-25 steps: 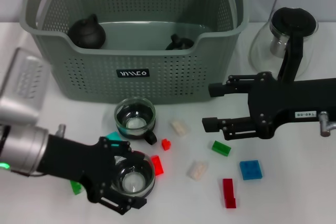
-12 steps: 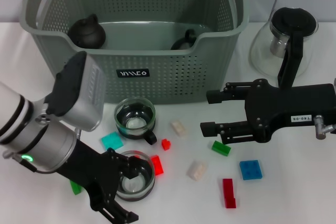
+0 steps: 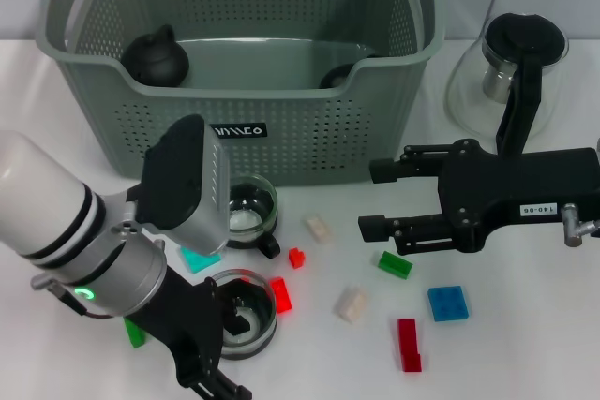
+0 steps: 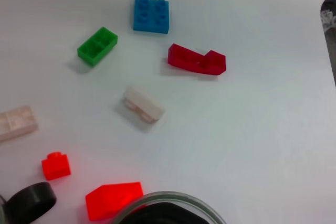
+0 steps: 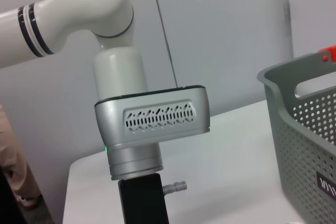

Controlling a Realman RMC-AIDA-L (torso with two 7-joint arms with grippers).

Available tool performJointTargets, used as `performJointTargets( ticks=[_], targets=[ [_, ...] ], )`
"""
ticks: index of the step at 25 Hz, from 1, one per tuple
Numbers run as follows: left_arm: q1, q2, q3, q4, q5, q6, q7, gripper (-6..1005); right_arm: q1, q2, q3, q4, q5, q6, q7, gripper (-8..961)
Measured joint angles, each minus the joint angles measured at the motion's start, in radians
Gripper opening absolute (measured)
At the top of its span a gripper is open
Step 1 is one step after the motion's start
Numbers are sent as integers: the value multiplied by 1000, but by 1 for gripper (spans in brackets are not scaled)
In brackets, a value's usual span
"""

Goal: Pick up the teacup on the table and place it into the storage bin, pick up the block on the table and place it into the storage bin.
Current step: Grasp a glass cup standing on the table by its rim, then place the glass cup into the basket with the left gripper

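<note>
A glass teacup (image 3: 257,314) stands on the table near the front; its rim (image 4: 173,201) edges the left wrist view. My left gripper (image 3: 228,353) points down over it, open, with one finger inside the cup and the other outside its near wall. A second teacup (image 3: 249,211) stands before the storage bin (image 3: 234,133), partly hidden by my left wrist. Loose blocks lie around: red (image 3: 279,294), cream (image 3: 352,303), green (image 3: 395,264), blue (image 3: 448,303). My right gripper (image 3: 375,194) hovers open above the table at the right.
A glass carafe (image 3: 511,67) with a black lid stands at the back right. Two dark teapot-like items (image 3: 155,56) lie inside the bin. More blocks are scattered: dark red (image 3: 408,344), teal (image 3: 195,259), small red (image 3: 296,258), cream (image 3: 319,228).
My left arm has moved down and turned from a sideways reach to pointing down over the front teacup. The cup stays on the table. The right arm shifted slightly.
</note>
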Motion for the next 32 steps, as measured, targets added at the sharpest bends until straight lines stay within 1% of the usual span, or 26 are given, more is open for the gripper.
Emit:
performJointTargets(
  ticks=[5, 10, 11, 15, 19, 26, 32],
  targets=[
    [-4, 0, 13, 0, 1, -8, -18, 811, 2, 0, 19, 0, 0, 1, 0, 795],
    [-3, 0, 28, -2, 1, -24, -19, 626, 2, 1, 36, 0, 2, 1, 1, 796],
    [1, 1, 49, -8, 1, -49, -23, 589, 2, 1, 37, 0, 2, 1, 1, 796],
    [3, 0, 80, -11, 13, -84, -56, 400, 2, 1, 38, 0, 5, 1, 2, 795],
    [3, 0, 108, -4, 43, -104, -84, 347, 6, 1, 47, -1, 7, 0, 4, 795],
    [4, -1, 112, 16, 47, -113, -105, 255, 10, 0, 53, -2, 7, -1, 6, 795],
    [4, -1, 111, 33, 31, -92, -117, 55, 12, -1, 66, 0, 5, 0, 6, 794]
  ],
)
